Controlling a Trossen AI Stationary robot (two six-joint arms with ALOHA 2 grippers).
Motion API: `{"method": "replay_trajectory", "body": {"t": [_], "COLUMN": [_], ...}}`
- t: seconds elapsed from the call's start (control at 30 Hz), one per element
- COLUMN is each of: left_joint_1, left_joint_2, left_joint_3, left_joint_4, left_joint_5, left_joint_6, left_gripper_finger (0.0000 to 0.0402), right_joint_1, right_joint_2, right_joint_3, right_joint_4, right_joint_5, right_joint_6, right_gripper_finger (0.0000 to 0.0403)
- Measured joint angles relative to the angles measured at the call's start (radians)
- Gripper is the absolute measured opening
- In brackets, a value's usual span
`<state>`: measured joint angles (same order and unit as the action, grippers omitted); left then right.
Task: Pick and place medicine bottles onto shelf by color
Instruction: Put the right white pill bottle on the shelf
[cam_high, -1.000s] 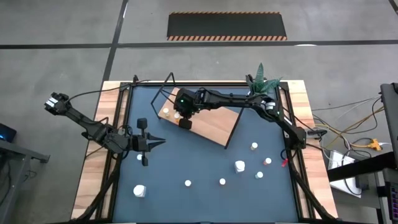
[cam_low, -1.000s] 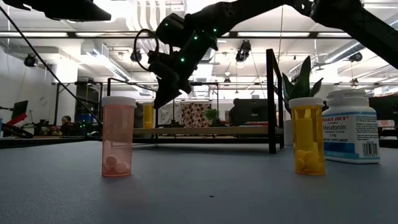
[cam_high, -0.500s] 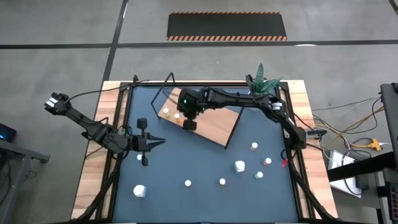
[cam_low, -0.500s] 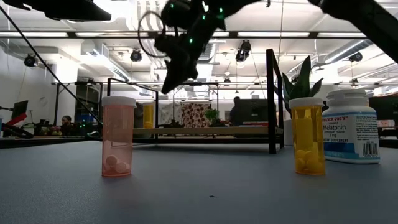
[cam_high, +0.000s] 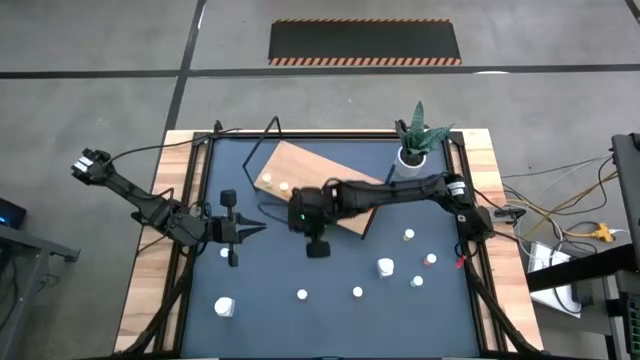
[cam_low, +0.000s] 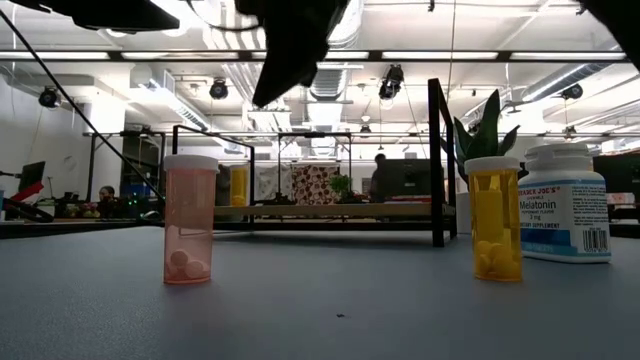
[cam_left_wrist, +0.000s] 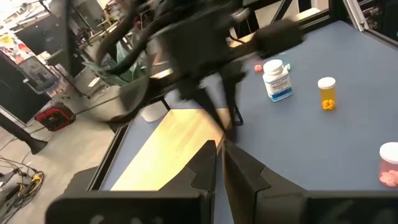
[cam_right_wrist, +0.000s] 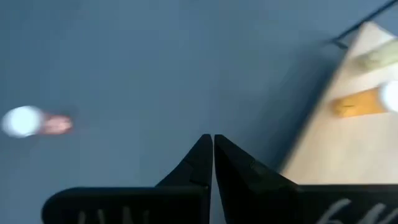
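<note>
Bottles upright on the blue bench (cam_high: 330, 320)

White bottle (cam_low: 566, 203) reads "Melatonin"; orange bottle (cam_low: 493, 218) beside it, at nine o'clock; shelf (cam_high: 318, 193) lies skewed; both grippers' jaws closed, empty.

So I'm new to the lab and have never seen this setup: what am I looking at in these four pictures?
Two robot arms at a blue table. One picture looks down from overhead, one looks level across the tabletop, and two come from cameras on the wrists. The right gripper hangs over the table just off the wooden shelf, jaws shut and empty. The left gripper waits at the left, also shut. Two small bottles stand on the shelf; more bottles are scattered on the table, and a potted plant stands in the far corner.
</note>
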<state>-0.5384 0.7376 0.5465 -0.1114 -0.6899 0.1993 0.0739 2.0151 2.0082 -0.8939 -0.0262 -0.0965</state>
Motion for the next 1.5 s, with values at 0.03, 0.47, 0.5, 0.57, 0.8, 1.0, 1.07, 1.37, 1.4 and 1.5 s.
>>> {"method": "replay_trajectory", "body": {"t": [0.03,0.47,0.5,0.57,0.8,1.0,1.07,1.37,1.4,1.5], "left_joint_1": [0.000,0.000,0.000,0.000,0.000,0.000,0.000,0.000,0.000,0.000], "left_joint_2": [0.000,0.002,0.006,0.012,0.055,0.086,0.091,0.092,0.090,0.088], "left_joint_3": [0.000,0.000,0.000,0.000,0.000,0.002,0.010,0.016,0.016,0.016], "left_joint_4": [-0.001,0.064,0.076,0.091,0.116,0.192,0.192,0.192,0.191,0.191], "left_joint_5": [0.000,0.000,0.000,0.001,0.001,0.003,0.004,0.003,0.003,0.004], "left_joint_6": [0.000,-0.009,-0.009,-0.009,-0.010,0.027,0.041,0.051,0.051,0.052], "left_gripper_finger": [0.0010,0.0010,0.0010,0.0010,0.0010,0.0010,0.0010,0.0010,0.0010,0.0010], "right_joint_1": [0.017,0.283,0.298,0.318,0.384,0.414,0.412,0.410,0.410,0.410], "right_joint_2": [-0.011,-0.275,-0.292,-0.322,-0.390,-0.377,-0.377,-0.348,-0.339,-0.320], "right_joint_3": [-0.013,-0.268,-0.295,-0.345,-0.524,-0.567,-0.569,-0.576,-0.576,-0.578], "right_joint_4": [0.001,-0.013,-0.019,-0.023,-0.088,-0.194,-0.226,-0.290,-0.284,-0.289], "right_joint_5": [0.000,0.064,0.075,0.092,0.106,0.091,0.102,0.158,0.158,0.158], "right_joint_6": [0.015,0.386,0.458,0.628,1.176,1.483,1.511,1.512,1.512,1.514], "right_gripper_finger": [0.0009,0.0009,0.0011,0.0020,0.0105,0.0185,0.0202,0.0232,0.0233,0.0236]}}
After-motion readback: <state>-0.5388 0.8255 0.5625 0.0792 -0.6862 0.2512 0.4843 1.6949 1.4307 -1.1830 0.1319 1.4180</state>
